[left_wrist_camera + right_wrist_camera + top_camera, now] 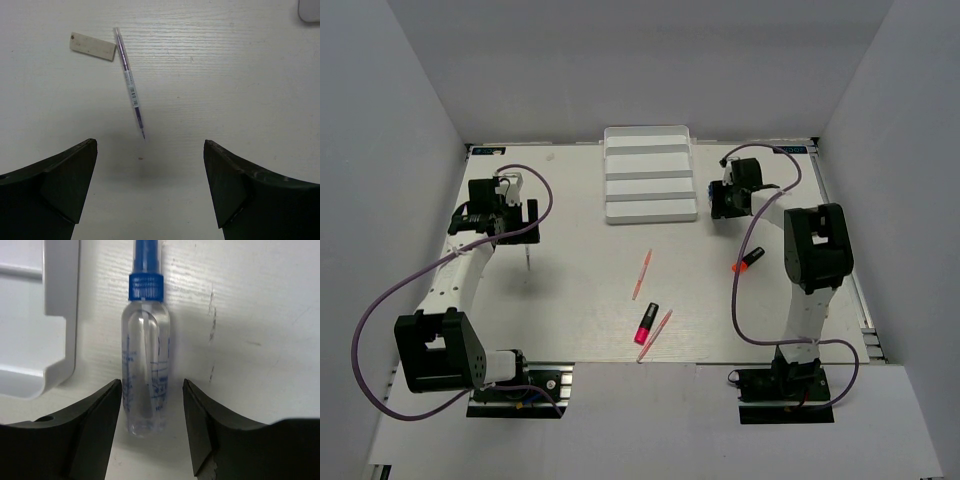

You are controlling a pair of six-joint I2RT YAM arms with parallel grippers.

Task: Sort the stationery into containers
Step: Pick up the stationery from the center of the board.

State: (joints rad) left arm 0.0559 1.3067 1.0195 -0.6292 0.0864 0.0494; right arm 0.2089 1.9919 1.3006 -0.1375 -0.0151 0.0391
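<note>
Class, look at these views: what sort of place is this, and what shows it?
Probably a robot lab test cell: a table boxed in by plain walls, a left arm and right arm bolted at its near edge, and markers laid out near a white tray.

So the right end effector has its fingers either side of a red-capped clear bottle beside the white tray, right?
The cap is blue, not red, as the right wrist view shows. Otherwise yes: the right end effector straddles the clear bottle beside the white tray.
</note>
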